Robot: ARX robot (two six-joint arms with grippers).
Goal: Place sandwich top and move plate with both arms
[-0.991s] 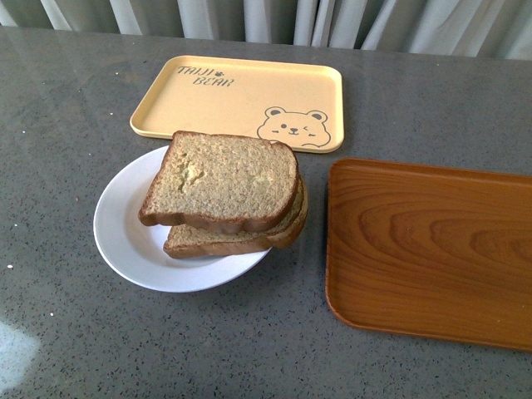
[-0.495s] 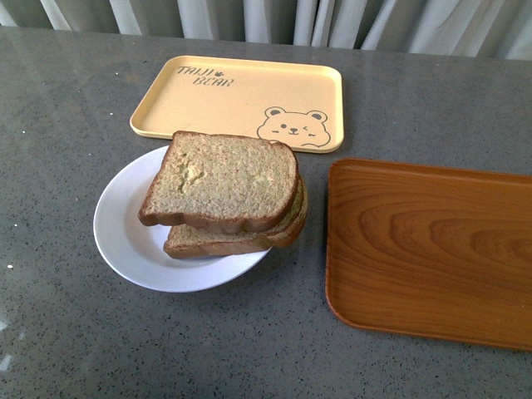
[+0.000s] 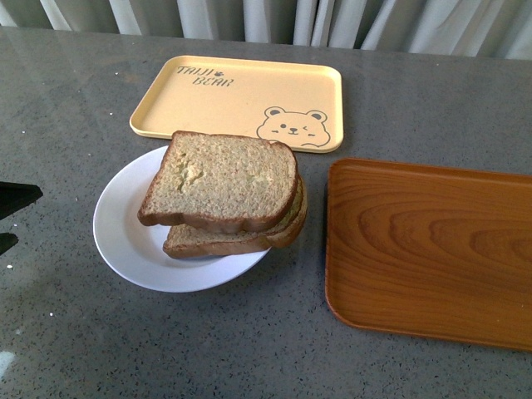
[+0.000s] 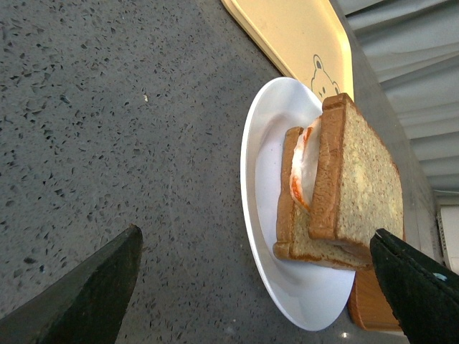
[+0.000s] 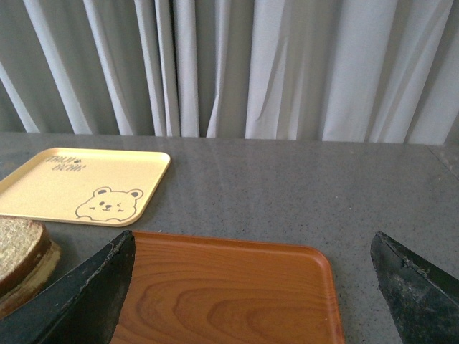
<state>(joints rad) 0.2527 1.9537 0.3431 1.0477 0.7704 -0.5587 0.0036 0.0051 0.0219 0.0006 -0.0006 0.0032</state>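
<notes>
The sandwich top (image 3: 220, 179), a brown slice with pale dented blotches, lies on a stacked sandwich on the white plate (image 3: 125, 237). In the left wrist view the sandwich top (image 4: 366, 179) sits over white and red filling (image 4: 301, 168) and a lower slice (image 4: 287, 222). My left gripper (image 4: 257, 233) is open and empty, its jaws spread either side of the plate's (image 4: 247, 179) near rim, a little short of it. Its black tips (image 3: 21, 218) show at the front view's left edge. My right gripper (image 5: 251, 236) is open and empty above the wooden tray (image 5: 222, 294).
A yellow bear-printed tray (image 3: 241, 100) lies just behind the plate. A brown wooden tray (image 3: 432, 249) lies right of the plate. The table is grey speckled stone (image 3: 83, 332), with curtains along its far edge.
My left gripper's black tips have come into the front view at the left edge. The plate, sandwich and trays have not moved.
</notes>
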